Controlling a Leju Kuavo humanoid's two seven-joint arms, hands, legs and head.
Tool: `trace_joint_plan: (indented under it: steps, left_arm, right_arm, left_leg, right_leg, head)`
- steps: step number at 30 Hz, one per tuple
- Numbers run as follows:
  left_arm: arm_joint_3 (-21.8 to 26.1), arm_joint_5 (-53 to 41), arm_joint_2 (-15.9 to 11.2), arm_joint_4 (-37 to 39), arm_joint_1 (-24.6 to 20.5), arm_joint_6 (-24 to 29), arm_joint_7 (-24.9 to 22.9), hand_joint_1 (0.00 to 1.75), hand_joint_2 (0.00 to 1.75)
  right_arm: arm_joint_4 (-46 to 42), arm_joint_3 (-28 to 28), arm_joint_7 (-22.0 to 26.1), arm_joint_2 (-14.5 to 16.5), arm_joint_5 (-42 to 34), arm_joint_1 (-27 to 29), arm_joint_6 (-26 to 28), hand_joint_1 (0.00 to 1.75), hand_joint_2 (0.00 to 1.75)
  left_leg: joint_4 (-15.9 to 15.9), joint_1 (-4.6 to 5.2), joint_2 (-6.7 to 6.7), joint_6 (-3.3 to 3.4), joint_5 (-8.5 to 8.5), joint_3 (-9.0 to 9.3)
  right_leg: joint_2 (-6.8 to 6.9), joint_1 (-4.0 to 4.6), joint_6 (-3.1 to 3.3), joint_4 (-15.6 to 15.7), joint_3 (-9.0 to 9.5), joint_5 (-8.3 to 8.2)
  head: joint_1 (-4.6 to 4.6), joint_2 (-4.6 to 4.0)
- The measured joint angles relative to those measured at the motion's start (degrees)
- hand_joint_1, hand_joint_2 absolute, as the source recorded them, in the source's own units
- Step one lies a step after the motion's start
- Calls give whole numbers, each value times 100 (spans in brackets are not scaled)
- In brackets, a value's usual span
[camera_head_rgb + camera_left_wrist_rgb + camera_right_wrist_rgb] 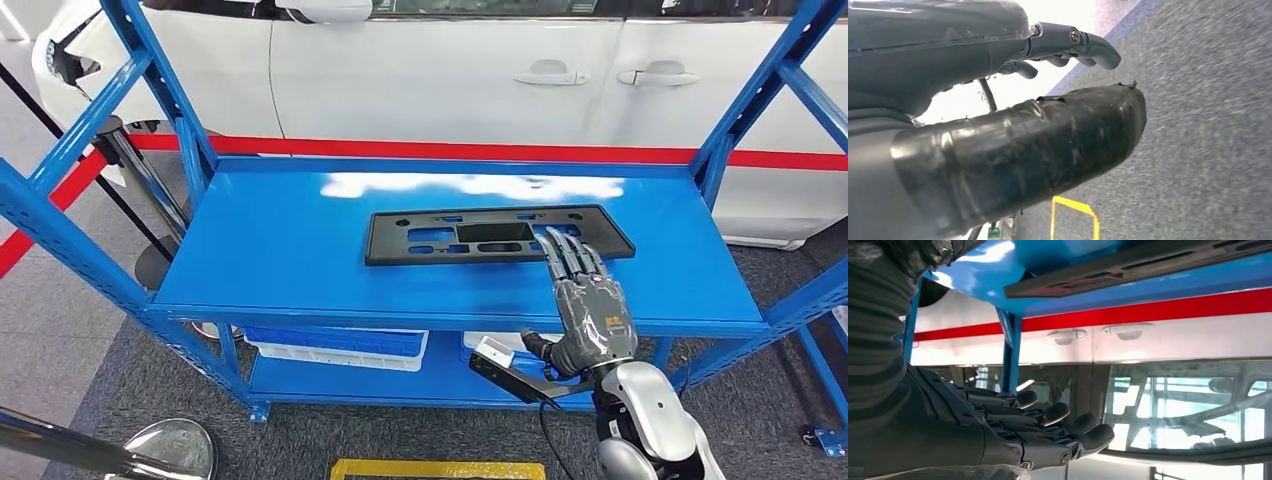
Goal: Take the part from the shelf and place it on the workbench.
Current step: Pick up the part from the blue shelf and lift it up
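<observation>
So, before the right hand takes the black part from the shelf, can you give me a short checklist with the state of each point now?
1. Black part lies flat on the blue shelf, nothing on top of it: ok.
2. Right hand is over the part's right end, fingers stretched out: ok.
3. Right hand holds the part: not ok, fingers are straight and nothing is gripped yet.
4. Fingertips touch the part: cannot tell from these views.
5. Left hand is away from the shelf, over the grey floor, holding nothing: ok.
6. Shelf posts leave room beside the part for lifting: ok, as far as the head view shows.
</observation>
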State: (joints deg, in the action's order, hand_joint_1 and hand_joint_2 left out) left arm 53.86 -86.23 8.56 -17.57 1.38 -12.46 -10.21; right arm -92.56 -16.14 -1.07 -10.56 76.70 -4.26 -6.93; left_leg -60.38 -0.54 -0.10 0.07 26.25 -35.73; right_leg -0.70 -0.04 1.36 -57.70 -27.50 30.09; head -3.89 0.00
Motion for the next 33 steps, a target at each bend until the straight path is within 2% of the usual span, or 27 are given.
trace_joint_plan:
  steps: [1, 4, 5, 6, 7, 9, 10, 11, 12, 13, 14, 15, 18, 20, 21, 22, 24, 25, 26, 27, 29, 30, 31, 33]
  left_arm:
    - [-1, 0, -4, 4, 2, 2, 1, 0, 0]
    - [-2, 0, -11, 11, 12, 4, 1, 0, 0]
    - [-2, 0, -11, 12, 13, 5, 1, 0, 0]
    - [-2, 0, -12, 13, 8, 5, 1, 0, 0]
    - [-2, 0, -13, 13, 4, 5, 1, 0, 0]
    - [-2, 0, -15, 13, 1, 5, 1, 0, 0]
    - [-2, 0, -15, 13, 2, 5, 1, 0, 0]
    - [-2, 0, -15, 15, 4, 6, 1, 0, 0]
    - [-2, 0, -15, 17, 4, 5, 1, 0, 0]
    - [-2, 0, -14, 20, 4, 5, 1, 0, 0]
    - [-2, 0, -8, 24, 3, 5, 1, 0, 0]
    - [-3, 0, -2, 29, 1, 5, 1, 0, 0]
    - [-5, 0, 12, 39, -11, 7, 1, 0, 0]
    - [-6, 0, 13, 43, -13, 10, 2, 0, 0]
    - [-7, 0, 16, 45, -20, 11, 2, 0, 0]
    - [-7, 0, 16, 48, -27, 12, 2, 0, 0]
    - [-7, 0, 8, 52, -33, 13, 2, 0, 0]
    - [-7, 0, 0, 52, -29, 14, 1, 0, 0]
    - [-7, 0, -5, 52, -20, 14, 1, 0, 0]
    - [-7, 0, -10, 52, -11, 14, 1, 0, 0]
    - [-7, 0, -17, 54, 11, 13, 1, 0, 0]
    - [-8, 0, -20, 59, 16, 14, 3, 0, 0]
    - [-9, 0, -22, 65, 18, 15, 8, 0, 0]
    - [-11, -1, -27, 77, 16, 26, 20, 0, 0]
  right_arm:
    - [8, -9, 1, 1, 6, 0, -2, 0, 175]
    - [18, -28, 1, 1, 17, 5, -3, 0, 175]
    - [18, -30, 1, 1, 17, 2, -2, 0, 175]
    - [18, -32, 0, 1, 17, -3, -2, 0, 175]
    - [20, -34, 0, 1, 18, -4, -2, 0, 175]
    - [32, -39, 0, 1, 18, 3, -3, 0, 175]
    - [43, -43, 0, 1, 17, 12, -3, 0, 175]
    - [52, -47, 0, 1, 17, 19, -4, 0, 175]
    - [60, -50, 0, 1, 17, 22, -4, 0, 175]
    - [64, -51, 0, 1, 17, 23, -4, 0, 175]
    - [66, -51, 0, 1, 18, 23, -4, 0, 175]
    - [65, -51, -1, 1, 18, 17, -4, 0, 175]
    - [49, -51, -3, 1, 19, -2, -3, 0, 175]
    - [38, -52, -3, 1, 20, 0, -2, 0, 175]
    - [37, -54, -3, 1, 20, -3, -2, 0, 175]
    - [35, -56, -2, 1, 20, -5, -2, 0, 175]
    - [38, -57, -2, 1, 20, 0, -2, 0, 175]
    - [40, -58, -2, 1, 20, 9, -2, 0, 175]
    - [41, -59, -2, 1, 20, 18, -2, 0, 175]
    - [43, -60, -2, 1, 20, 25, -2, 0, 175]
    - [44, -62, -2, 1, 20, 36, -3, 0, 175]
    - [47, -62, -2, 1, 21, 35, -8, 0, 175]
    - [50, -64, -4, 1, 24, 34, -16, 0, 175]
    - [55, -68, -4, 2, 38, 43, -35, 0, 175]
  left_leg:
    - [95, 13, 1, 41, -78, 21]
    - [135, 11, 2, 189, -64, 117]
    - [155, 3, 4, 229, -49, 173]
    - [172, -2, 5, 262, -32, 236]
    - [191, 2, 8, 285, -9, 282]
    - [212, 19, 2, 308, 46, 355]
    - [219, 31, -2, 309, 81, 396]
    - [220, 42, -5, 310, 119, 443]
    - [222, 54, -6, 309, 159, 498]
    - [225, 63, -5, 306, 200, 554]
    - [233, 67, -2, 299, 235, 609]
    - [249, 61, -6, 279, 265, 644]
    - [242, 21, 6, 158, 250, 710]
    - [95, 13, 20, 92, 251, 741]
    - [-40, 9, 16, 75, 347, 696]
    - [-276, -1, 12, 70, 518, 585]
    - [-911, -18, 9, 49, 880, 214]
    - [-1164, -27, 9, 28, 963, 22]
    - [-1248, -34, 10, 1, 926, -96]
    - [-1122, -43, 11, -26, 758, -118]
    - [-467, -58, 9, -76, 230, 34]
    - [-155, -48, 6, -88, 85, 100]
    - [31, -34, 6, -64, -15, 142]
    - [119, 0, 14, 30, 1, 139]
  right_leg:
    - [-4, 5, -39, 0, 18, 45]
    - [-4, 15, -140, -92, 56, 85]
    - [4, 11, -163, -218, 33, 115]
    - [16, 2, -188, -417, -60, 189]
    - [28, -11, -212, -718, -234, 304]
    - [37, -23, -250, -1387, -698, 575]
    - [37, -24, -250, -1579, -885, 632]
    - [37, -20, -234, -1581, -982, 566]
    - [38, -6, -199, -1367, -971, 362]
    - [47, 18, -143, -998, -872, 73]
    - [67, 53, -83, -642, -756, -150]
    - [86, 96, -25, -357, -667, -233]
    - [71, 189, 111, -27, -548, -169]
    - [46, 165, 193, 111, -395, -291]
    - [50, 147, 222, 138, -324, -322]
    - [59, 131, 236, 146, -271, -330]
    - [69, 126, 240, 135, -228, -282]
    - [64, 120, 228, 125, -208, -246]
    - [52, 110, 210, 112, -178, -207]
    - [37, 93, 186, 96, -127, -155]
    - [19, 54, 117, 67, 8, -17]
    - [16, 39, 81, 45, 61, 44]
    - [16, 34, 50, 31, 84, 89]
    - [14, 38, 2, 9, 86, 116]
  head:
    - [2, 1]
    - [7, 2]
    - [7, 1]
    - [10, 1]
    - [12, 1]
    - [15, 1]
    - [15, 1]
    - [16, 0]
    - [16, 0]
    - [16, 0]
    - [11, 0]
    - [13, 0]
    - [25, 1]
    - [27, 1]
    - [21, 1]
    - [16, 1]
    - [6, 1]
    - [8, 1]
    - [6, 1]
    - [7, 0]
    - [8, 0]
    - [8, 0]
    - [6, 2]
    - [8, 4]
